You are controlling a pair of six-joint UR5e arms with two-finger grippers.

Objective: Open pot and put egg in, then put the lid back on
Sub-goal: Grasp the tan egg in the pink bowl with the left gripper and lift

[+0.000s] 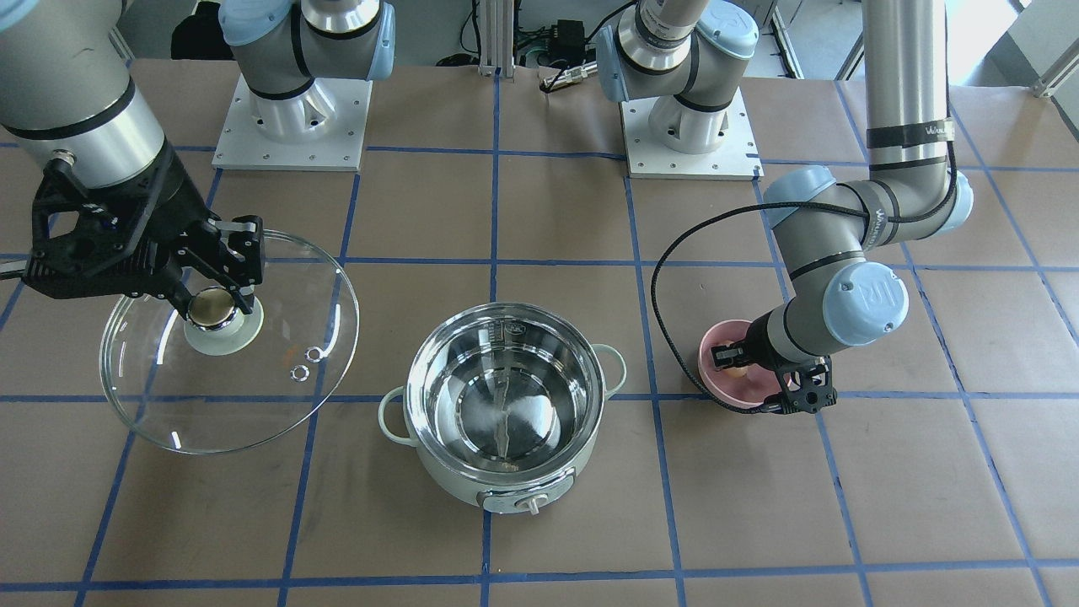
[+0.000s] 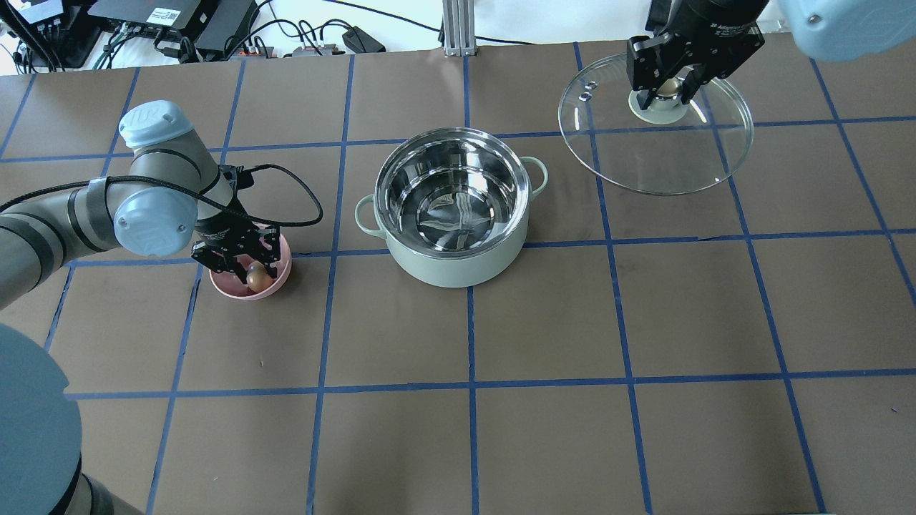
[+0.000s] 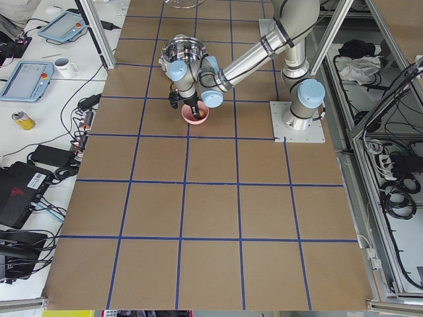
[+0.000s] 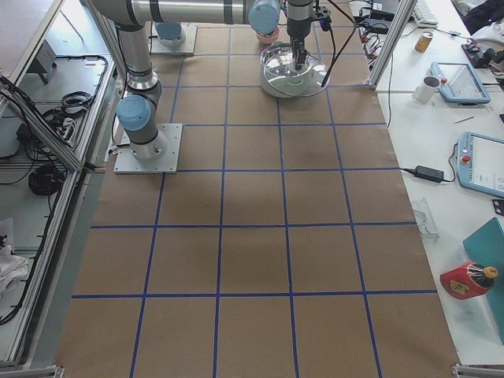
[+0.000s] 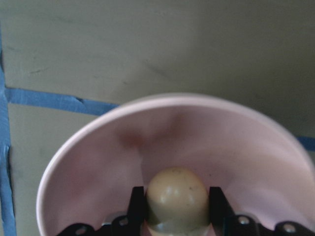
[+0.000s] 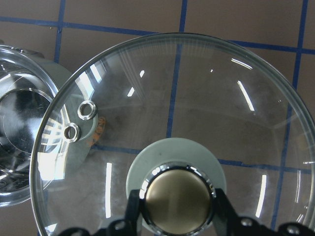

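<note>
The mint-green pot [image 2: 458,266] stands open at the table's middle, its steel interior empty; it also shows in the front view [image 1: 455,472]. My right gripper [image 2: 669,89] is shut on the beige knob [image 6: 176,199] of the glass lid [image 2: 658,157] and holds it tilted, off to the pot's side. The lid also shows in the front view [image 1: 278,371]. My left gripper [image 2: 252,275] reaches down into a pink bowl [image 2: 236,290]. Its fingers [image 5: 137,206] are closing on both sides of the brown egg [image 5: 176,196], which sits low in the bowl.
The pink bowl [image 1: 716,384] stands about one grid square from the pot on my left. A black cable [image 2: 286,193] loops from the left wrist above the table. Both arm bases [image 1: 291,126] stand at the table's robot side. Blue tape lines grid the brown table.
</note>
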